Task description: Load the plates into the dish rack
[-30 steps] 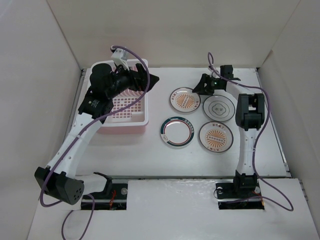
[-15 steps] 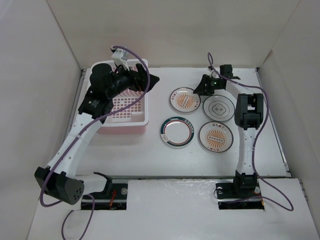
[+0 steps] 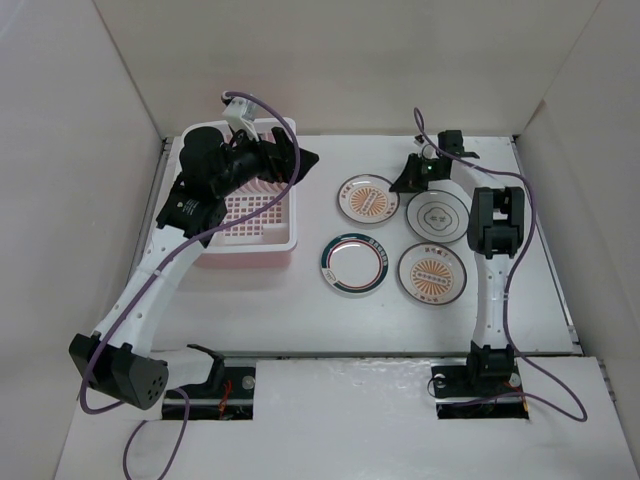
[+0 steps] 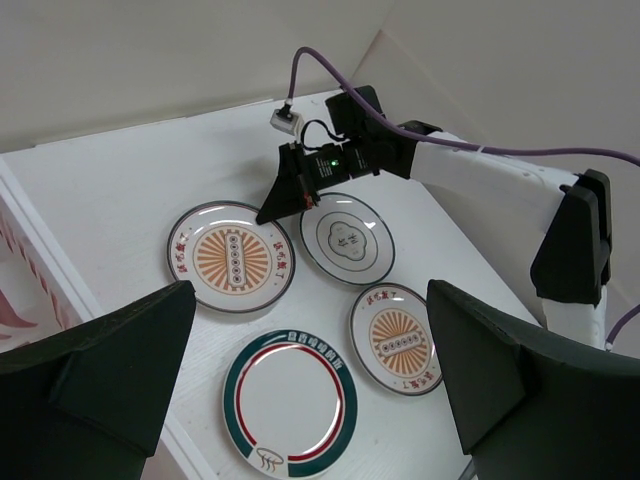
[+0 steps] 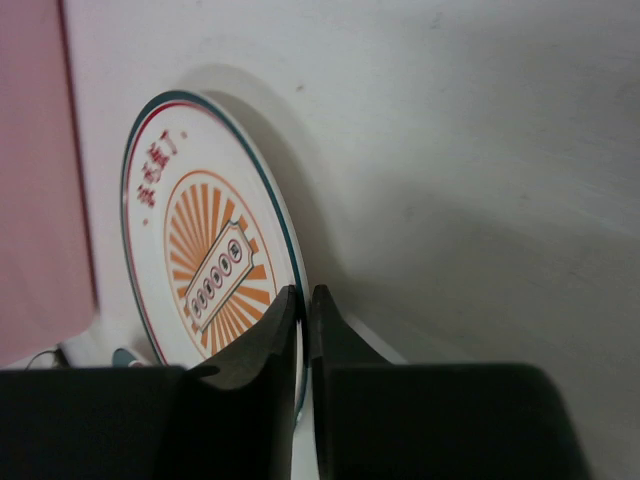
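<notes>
The right end effector (image 5: 303, 295) is clamped on the far right rim of the far sunburst plate (image 5: 200, 270). That edge grip likely suits standing the plate between the ribs of the dish rack (image 3: 250, 256) at far left. There the left end effector (image 4: 310, 285) hangs spread wide, empty.

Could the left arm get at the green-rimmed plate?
Probably yes: the left gripper is open above the dish rack, and the green-rimmed plate lies uncovered nearest it; the right gripper grips the far orange plate.

Orange sunbursts fill the far plate (image 3: 368, 198) and near plate (image 3: 431, 272); green-rimmed plate (image 3: 353, 263), grey-rimmed plate (image 3: 438, 215), pink rack (image 3: 245, 258), white counter (image 3: 300, 310).
</notes>
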Controlling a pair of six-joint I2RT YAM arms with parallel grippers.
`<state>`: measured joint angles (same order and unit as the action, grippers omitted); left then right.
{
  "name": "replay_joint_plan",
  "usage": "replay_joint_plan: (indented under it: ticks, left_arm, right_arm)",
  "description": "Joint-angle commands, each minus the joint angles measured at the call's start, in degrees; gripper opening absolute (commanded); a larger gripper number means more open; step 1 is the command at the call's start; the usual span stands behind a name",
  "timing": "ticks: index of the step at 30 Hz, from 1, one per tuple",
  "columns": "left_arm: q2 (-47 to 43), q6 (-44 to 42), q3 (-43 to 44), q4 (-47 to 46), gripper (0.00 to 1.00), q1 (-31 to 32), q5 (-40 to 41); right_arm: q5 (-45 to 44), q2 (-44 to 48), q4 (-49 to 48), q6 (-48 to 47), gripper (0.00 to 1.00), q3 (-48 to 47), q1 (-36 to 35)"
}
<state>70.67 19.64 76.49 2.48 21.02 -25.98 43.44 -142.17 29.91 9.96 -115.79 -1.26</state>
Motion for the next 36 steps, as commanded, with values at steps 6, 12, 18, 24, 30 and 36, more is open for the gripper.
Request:
replay_joint_plan:
  ticks: [6,12,18,24,30,36]
  left_arm:
    - [-0.6,0.3,0.4,-1.7,1.0,0.3,2.1]
    - [0.4,0.9,0.4,-1.7,1.0,0.3,4.0]
    - [2.0,1.5,-0.7,-3.8,1.0,0.3,5.1]
    - [7.7,2.0,-0.9,-6.4,1.0,0.3,4.5]
    - [10.9,3.1,0.4,-8.7,1.0,0.3,3.7]
    - [12.9,3.1,-0.1,-9.2,1.0,0.3,3.7]
  right_arm:
    - [3.4,0.5,-3.2,1.8,0.0,0.9,-0.9]
    - [9.3,10.6,-26.9,19.3,0.0,12.8,-1.4]
    - [5.5,20.3,-29.0,20.6,0.0,13.8,-1.9]
    - [6.1,26.6,-31.5,21.7,0.0,15.9,-2.4]
    - [10.9,31.9,-36.1,21.6,0.0,19.4,-3.7]
    - [16.8,34.5,-42.0,24.7,0.0,21.8,-5.6]
